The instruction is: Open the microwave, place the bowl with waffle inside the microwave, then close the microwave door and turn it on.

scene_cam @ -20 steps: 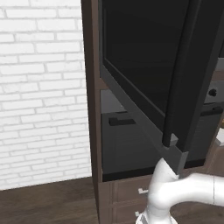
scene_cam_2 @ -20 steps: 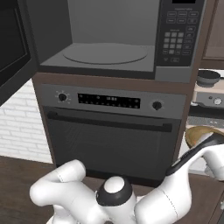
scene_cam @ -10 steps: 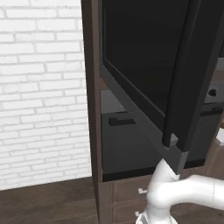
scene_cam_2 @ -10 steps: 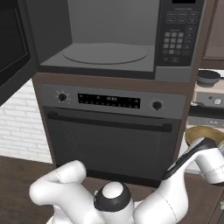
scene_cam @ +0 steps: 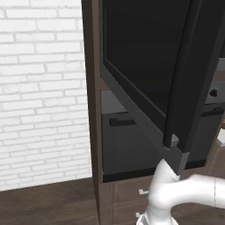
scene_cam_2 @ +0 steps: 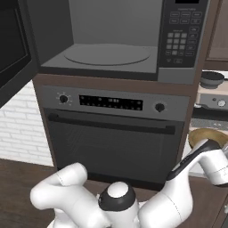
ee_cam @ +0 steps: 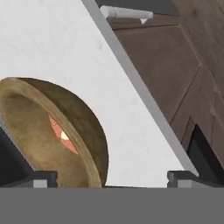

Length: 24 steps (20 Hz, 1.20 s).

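The microwave stands open, its grey cavity and round turntable bare. The microwave door is swung wide to the left, and its dark glass hangs over the arm in the left base view. A brown bowl with a piece of orange waffle in it sits on the white counter. It shows in the right base view as a tan bowl just above the hand. My gripper is open and holds nothing. The bowl's right rim lies between the fingertips.
Below the microwave is an oven with round knobs and a bar handle. A dark pan sits on the stove at the far right. Brown cabinet fronts and a drawer handle lie beyond the counter edge. A white brick wall stands left.
The hand has shifted a little downward, closer to the bowl. The microwave door and bowl have not moved.
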{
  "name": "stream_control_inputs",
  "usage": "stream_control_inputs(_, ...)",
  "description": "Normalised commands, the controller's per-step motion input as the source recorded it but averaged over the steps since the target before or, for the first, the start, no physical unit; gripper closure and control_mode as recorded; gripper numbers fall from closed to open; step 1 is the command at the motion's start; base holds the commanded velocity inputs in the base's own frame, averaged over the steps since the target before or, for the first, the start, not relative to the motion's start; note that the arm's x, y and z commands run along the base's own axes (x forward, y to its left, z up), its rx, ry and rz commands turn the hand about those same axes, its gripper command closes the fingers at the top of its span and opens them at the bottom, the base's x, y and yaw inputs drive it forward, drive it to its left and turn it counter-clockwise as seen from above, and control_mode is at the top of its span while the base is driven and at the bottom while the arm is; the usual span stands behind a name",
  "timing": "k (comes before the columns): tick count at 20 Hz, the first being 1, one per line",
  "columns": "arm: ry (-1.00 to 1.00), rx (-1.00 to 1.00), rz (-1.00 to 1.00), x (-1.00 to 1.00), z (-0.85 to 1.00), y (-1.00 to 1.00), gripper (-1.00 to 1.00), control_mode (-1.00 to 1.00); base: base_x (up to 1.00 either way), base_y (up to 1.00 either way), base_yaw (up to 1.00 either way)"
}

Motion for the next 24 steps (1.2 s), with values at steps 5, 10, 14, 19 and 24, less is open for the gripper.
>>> stream_control_inputs(5,0.00,0.00,0.04,0.33,-0.11,-0.21,-1.00,-1.00,0.00,0.00,0.00)
stream_control_inputs(10,0.00,0.00,0.01,0.25,-0.09,-0.28,-1.00,-1.00,0.00,0.00,0.00)
stream_control_inputs(14,0.00,0.00,0.00,0.23,-0.21,-0.31,-1.00,-1.00,0.00,0.00,0.00)
stream_control_inputs(19,0.00,0.00,0.03,0.25,-0.25,-0.23,-1.00,-1.00,0.00,0.00,0.00)
stream_control_inputs(24,0.01,0.00,0.06,0.26,-0.21,-0.10,-1.00,-1.00,0.00,0.00,0.00)
